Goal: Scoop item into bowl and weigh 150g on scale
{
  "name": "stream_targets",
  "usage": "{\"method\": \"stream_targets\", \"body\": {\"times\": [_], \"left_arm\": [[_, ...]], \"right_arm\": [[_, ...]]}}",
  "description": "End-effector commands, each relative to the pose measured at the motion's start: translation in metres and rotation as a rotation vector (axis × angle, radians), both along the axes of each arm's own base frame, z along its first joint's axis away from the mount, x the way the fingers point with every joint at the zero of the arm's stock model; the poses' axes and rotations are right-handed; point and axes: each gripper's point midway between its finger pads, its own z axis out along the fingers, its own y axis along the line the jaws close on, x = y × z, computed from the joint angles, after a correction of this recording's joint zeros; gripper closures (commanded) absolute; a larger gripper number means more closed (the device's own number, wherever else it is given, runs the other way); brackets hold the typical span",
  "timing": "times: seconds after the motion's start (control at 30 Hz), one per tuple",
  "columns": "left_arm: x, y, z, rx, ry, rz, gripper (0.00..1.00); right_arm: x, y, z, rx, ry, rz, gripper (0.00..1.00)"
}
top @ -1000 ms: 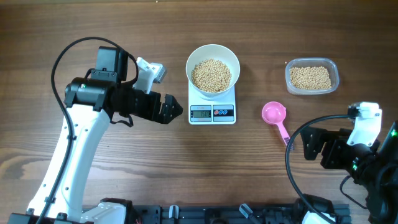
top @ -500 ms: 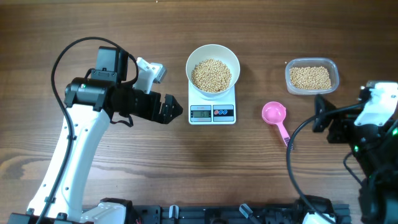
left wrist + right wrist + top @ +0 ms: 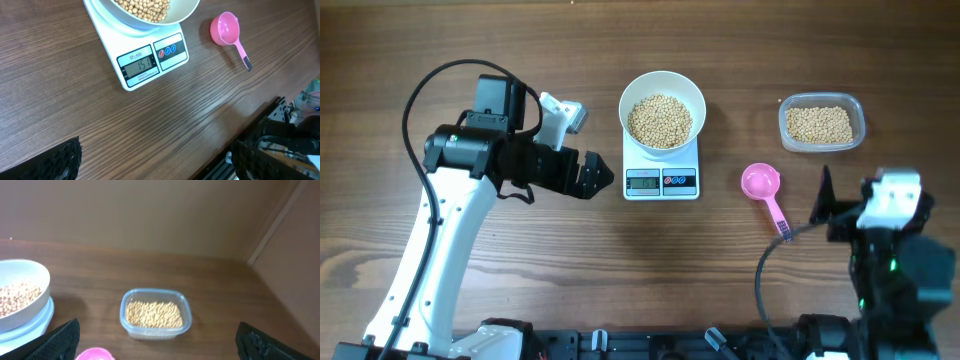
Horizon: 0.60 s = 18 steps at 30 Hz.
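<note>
Right gripper point(image 3: 827, 200) has turned and shifted toward the back; left gripper point(image 3: 590, 175) unmoved; both wide open, empty.

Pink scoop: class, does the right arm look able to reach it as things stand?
Probably yes. The pink scoop lies on the table well below the right gripper, whose jaws stand open and empty. Nothing sits between them, and the plastic tub is farther off.

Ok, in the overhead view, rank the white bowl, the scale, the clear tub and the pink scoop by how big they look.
1. white bowl and scale: about alike; the bowl covers part of the scale, so I won't rank them.
2. clear tub
3. pink scoop
</note>
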Motion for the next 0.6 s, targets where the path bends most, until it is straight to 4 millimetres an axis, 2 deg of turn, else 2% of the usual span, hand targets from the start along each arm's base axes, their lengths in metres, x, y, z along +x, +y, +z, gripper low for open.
{"method": "stream_targets", "body": {"times": [0.0, 0.57], "left_arm": [[-0.003, -0.003, 0.003, -0.018, -0.002, -0.009, 0.0], [-0.003, -0.003, 0.003, -0.018, -0.002, -0.009, 0.0]], "right_arm": [[-0.015, -0.005, 0.006, -0.049, -0.063, -0.028, 0.0], [-0.032, 0.018, 0.017, -0.043, -0.153, 0.079, 0.0]]}}
